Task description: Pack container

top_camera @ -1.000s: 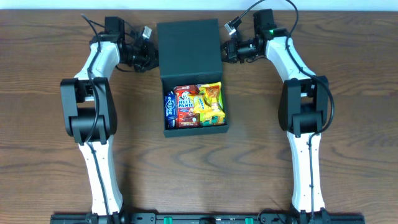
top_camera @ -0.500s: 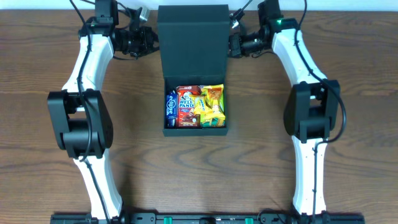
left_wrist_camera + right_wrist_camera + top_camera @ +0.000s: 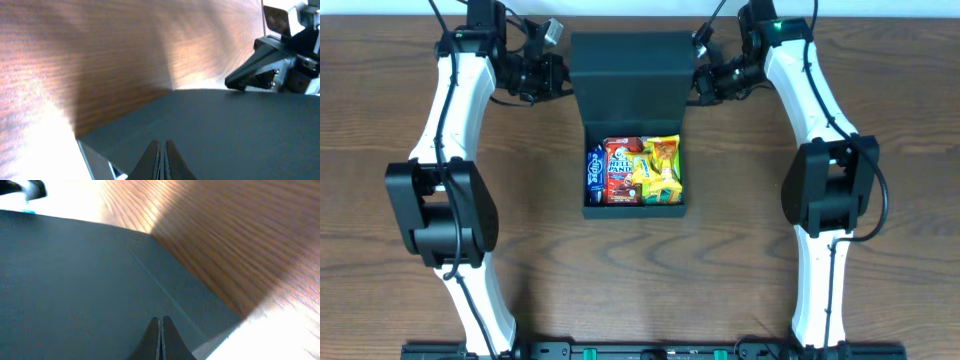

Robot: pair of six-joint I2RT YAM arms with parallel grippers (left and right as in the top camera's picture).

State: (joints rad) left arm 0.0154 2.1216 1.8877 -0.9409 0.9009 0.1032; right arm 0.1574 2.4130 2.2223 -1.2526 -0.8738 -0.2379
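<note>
flanking the matte dark cardboard box's [image 3: 635, 211] flat square lid [image 3: 632, 75], left claw [image 3: 161, 146] and right claw [image 3: 160, 322] reach inward, fingers together.

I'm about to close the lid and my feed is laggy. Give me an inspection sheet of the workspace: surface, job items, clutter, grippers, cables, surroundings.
Surface: brown wood-grain table.
Job's things: container at centre, its lid open toward the far edge; blue, red and yellow snack packets inside.
Clutter: nothing seen.
Grippers: left gripper at the lid's left edge, right gripper at its right edge. Both look shut in the wrist views; contact with the lid cannot be told.
Cables: black cables loop off both wrists near the lid's far corners.
Surroundings: pale strip along the far edge; dark rail along the near edge.
</note>
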